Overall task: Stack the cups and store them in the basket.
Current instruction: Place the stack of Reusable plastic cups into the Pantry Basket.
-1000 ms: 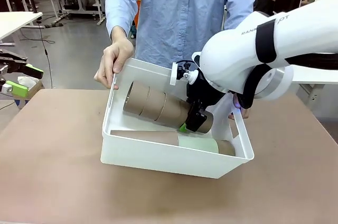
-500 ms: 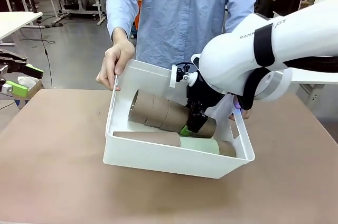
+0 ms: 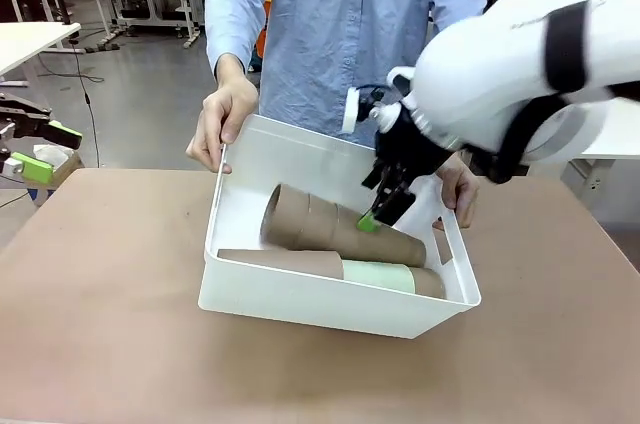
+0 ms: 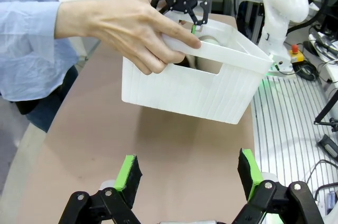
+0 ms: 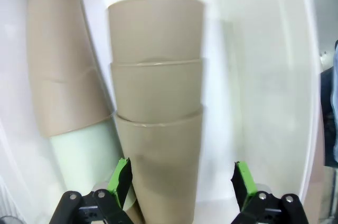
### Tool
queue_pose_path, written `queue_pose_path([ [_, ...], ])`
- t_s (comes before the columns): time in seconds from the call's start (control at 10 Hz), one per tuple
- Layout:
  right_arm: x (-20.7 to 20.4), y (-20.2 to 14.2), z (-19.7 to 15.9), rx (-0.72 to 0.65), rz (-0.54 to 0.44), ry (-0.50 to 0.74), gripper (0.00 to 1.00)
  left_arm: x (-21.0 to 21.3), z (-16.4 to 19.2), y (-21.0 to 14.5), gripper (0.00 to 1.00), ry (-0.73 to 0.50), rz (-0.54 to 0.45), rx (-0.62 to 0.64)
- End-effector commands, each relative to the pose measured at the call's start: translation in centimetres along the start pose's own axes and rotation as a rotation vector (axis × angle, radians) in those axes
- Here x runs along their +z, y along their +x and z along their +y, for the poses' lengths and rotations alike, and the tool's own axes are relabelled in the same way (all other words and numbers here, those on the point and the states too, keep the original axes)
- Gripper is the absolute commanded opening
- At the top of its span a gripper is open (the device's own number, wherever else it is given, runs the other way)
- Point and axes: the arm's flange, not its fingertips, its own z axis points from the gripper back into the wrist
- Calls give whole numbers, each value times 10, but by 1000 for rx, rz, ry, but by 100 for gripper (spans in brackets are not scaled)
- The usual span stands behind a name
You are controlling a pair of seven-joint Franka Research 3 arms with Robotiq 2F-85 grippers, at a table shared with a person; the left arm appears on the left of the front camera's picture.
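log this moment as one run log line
right end effector: open above brown cup stack | basket: tilted, held by person | left end effector: open

Flat matte brown tabletop [image 3: 110, 324] spanning the lower frame. At centre, held above it by a person: a white rectangular plastic basket [image 3: 320, 302] with rounded corners, far edge raised.

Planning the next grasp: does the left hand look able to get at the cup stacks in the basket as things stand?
Probably not directly. The left hand is open and high, outside the basket, whose tall side wall faces it; a person's hand grips the rim, and the right hand hangs over the cups.
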Motion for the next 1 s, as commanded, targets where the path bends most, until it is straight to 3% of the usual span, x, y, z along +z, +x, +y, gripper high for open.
queue_pose_path([
  [0.0,47,-9,14,-41,-58,10,100,0,-1,3,96,-2,-8,7],
  [0.3,123,-35,21,-68,-172,15,100,0,-1,3,96,-2,-8,7],
  [0.5,165,-74,20,-68,-262,26,100,0,-1,3,96,-2,-8,7],
  [0.9,195,-169,3,-60,-451,80,100,0,-1,3,96,-2,-8,7],
])
